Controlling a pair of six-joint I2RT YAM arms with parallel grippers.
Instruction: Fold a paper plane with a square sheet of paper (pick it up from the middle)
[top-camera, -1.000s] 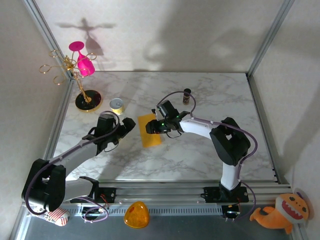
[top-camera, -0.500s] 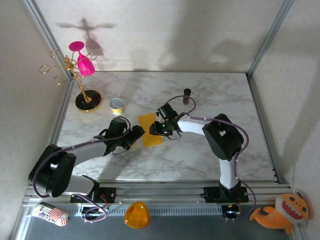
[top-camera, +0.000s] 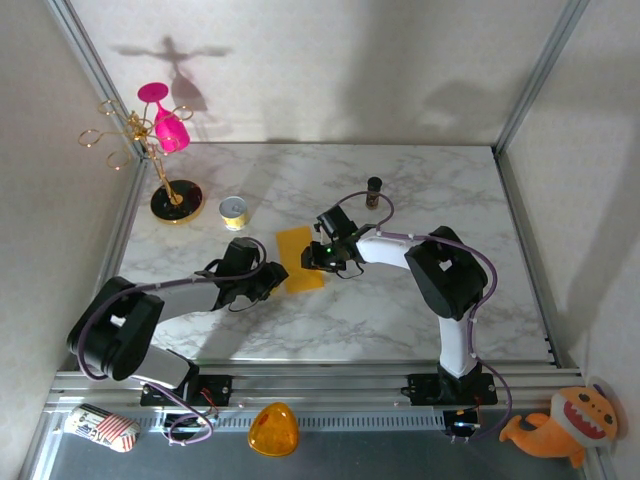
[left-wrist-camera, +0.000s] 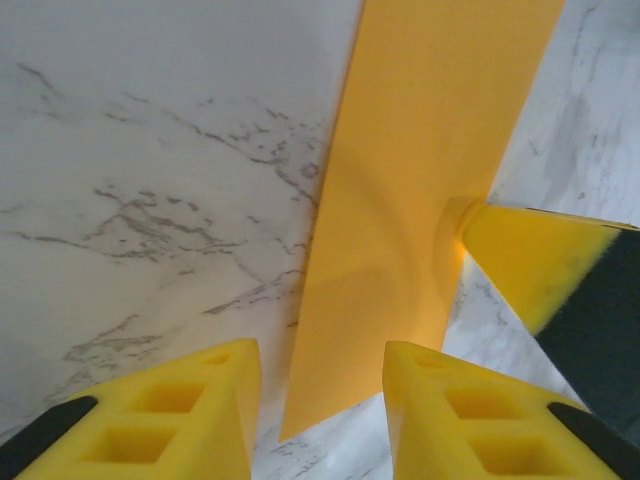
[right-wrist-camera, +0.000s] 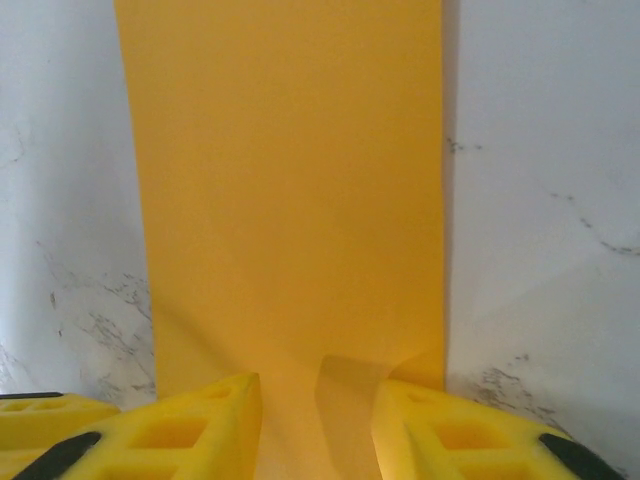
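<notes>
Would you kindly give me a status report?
Left gripper open at the paper, astride its edge. Right gripper open, astride the opposite side. Paper lies on the table; tin well aside.

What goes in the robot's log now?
paper: on table | left gripper: open over its edge | right gripper: open over opposite edge

White-and-black arms (top-camera: 392, 250), lilac cables (top-camera: 88, 322), yellow lattice fingers (right-wrist-camera: 190, 425) with black on the outer sides.

Top view: right edge of paper (top-camera: 293, 250) sits hidden under right gripper (top-camera: 310, 258), and left gripper (top-camera: 277, 277) tips are too small to tell touching from just beside; both wrist views crop paper at top edge and finger bases at bottom edge.
</notes>
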